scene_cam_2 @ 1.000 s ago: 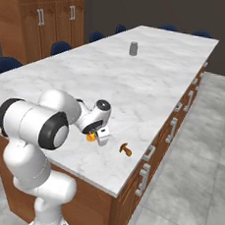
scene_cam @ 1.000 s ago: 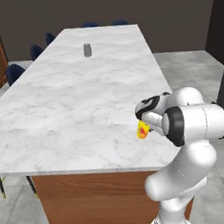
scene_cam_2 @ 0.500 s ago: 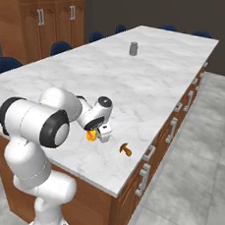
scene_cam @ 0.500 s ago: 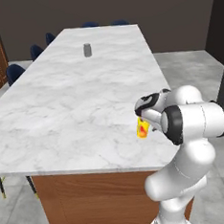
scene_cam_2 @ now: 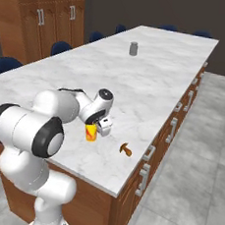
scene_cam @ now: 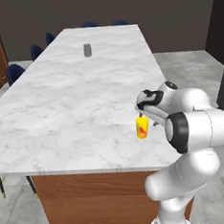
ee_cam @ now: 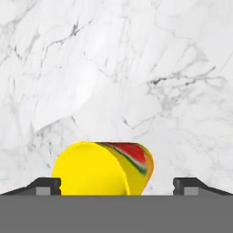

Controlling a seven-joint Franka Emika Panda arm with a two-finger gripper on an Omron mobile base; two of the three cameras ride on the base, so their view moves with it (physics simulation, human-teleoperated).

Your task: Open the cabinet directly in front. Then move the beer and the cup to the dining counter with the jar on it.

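1. The small bright yellow cylindrical cup with red markings point(scene_cam: 142, 127) stands upright on the long white grey-veined marble dining counter point(scene_cam: 70, 103), close to the counter's near end and toward the side with the drawer handles

2. The robot's two-finger gripper point(ee_cam: 116, 184) sits right over that cup, and in the hand view its dark tips stand spread wide to either side of the yellow body with a clear gap only on the right, so the jaws are wide apart and pinch nothing

3. The small plain grey cylindrical jar point(scene_cam_2: 133, 48) stands upright well apart from the cup, far up the same counter toward its far end; this marks the counter as the right destination

4. A small brown object point(scene_cam_2: 125, 149) lies on the marble just beside the cup, nearer the counter's drawer edge; it is too small to say what it is

5. Reddish-brown wooden cabinets with grey bar handles point(scene_cam_2: 42, 12) stand beyond the counter's other long side, with blue chairs point(scene_cam_2: 60, 48) tucked in along it; their doors look closed from here, and I cannot tell whether any of them is the cabinet of the task

6. Judging progress: the cup's delivery looks done, since it rests on the jar's counter with the jaws off it

7. No slim dark bottle is on the visible marble, so the beer seems to be the part left to fetch and bring to this counter

8. The likely next need is to lift the hand clear of the cup without tipping it
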